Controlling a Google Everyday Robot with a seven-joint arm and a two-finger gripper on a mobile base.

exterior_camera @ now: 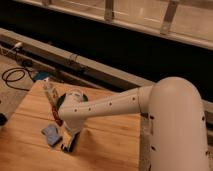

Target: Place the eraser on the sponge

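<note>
Gripper (68, 136) (grip: can't tell) hangs over long black pale-striped rectangular eraser (70, 145), just beside, not on, small flat blue-grey sponge pad (50, 134); prob. light, stiff: pinch across width mid-length.

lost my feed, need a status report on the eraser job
Hand down at eraser. Eraser beside sponge, not on it yet. Nothing between them.
</note>
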